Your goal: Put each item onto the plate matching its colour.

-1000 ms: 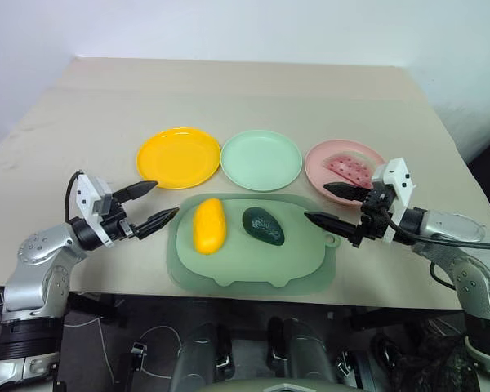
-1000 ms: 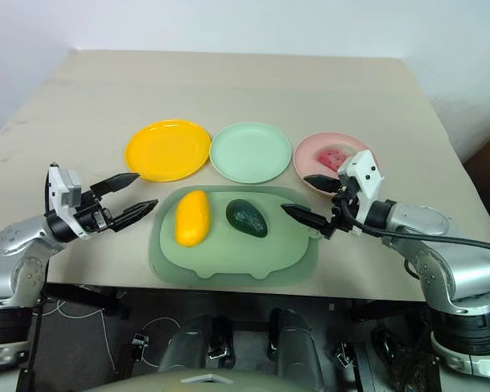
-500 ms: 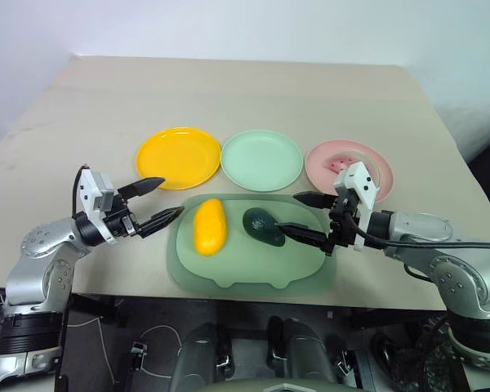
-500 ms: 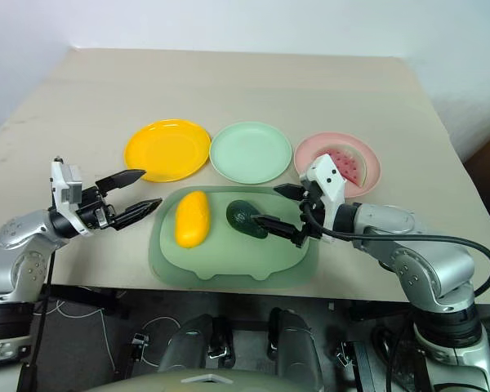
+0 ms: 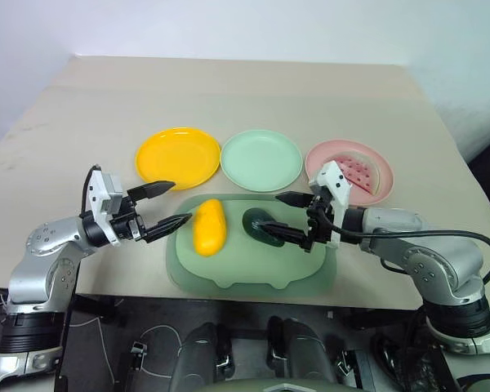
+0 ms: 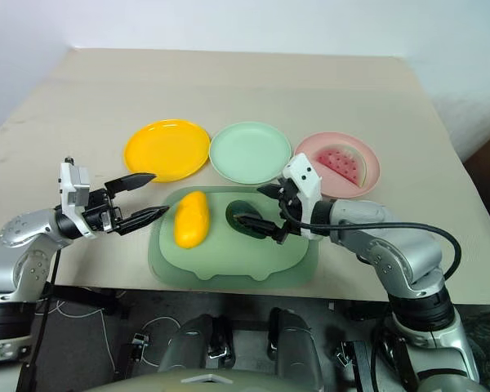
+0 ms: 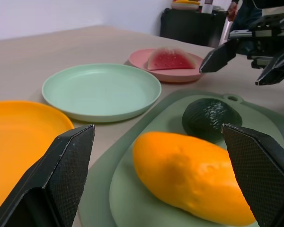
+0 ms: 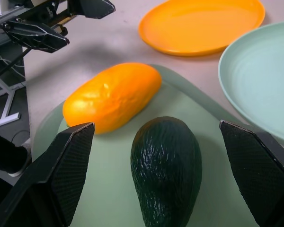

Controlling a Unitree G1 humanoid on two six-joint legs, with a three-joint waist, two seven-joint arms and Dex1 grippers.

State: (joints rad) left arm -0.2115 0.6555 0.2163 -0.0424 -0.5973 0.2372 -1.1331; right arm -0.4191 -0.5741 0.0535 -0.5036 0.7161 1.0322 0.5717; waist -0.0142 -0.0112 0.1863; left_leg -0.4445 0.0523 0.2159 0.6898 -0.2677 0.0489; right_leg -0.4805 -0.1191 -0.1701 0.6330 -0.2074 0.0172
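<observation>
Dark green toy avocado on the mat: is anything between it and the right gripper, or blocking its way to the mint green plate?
Nothing visible. The right gripper is open, its fingers either side of the dark green toy avocado, with only bare pale green mat around it. The empty round mint green plastic plate lies just beyond the mat.

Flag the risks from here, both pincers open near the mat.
The avocado is rounded and glossy, so it may squirt out of the right pincer as it closes. The mango lies close beside it and could get nudged. The left pincer closing in on the mango could crowd the right arm.
</observation>
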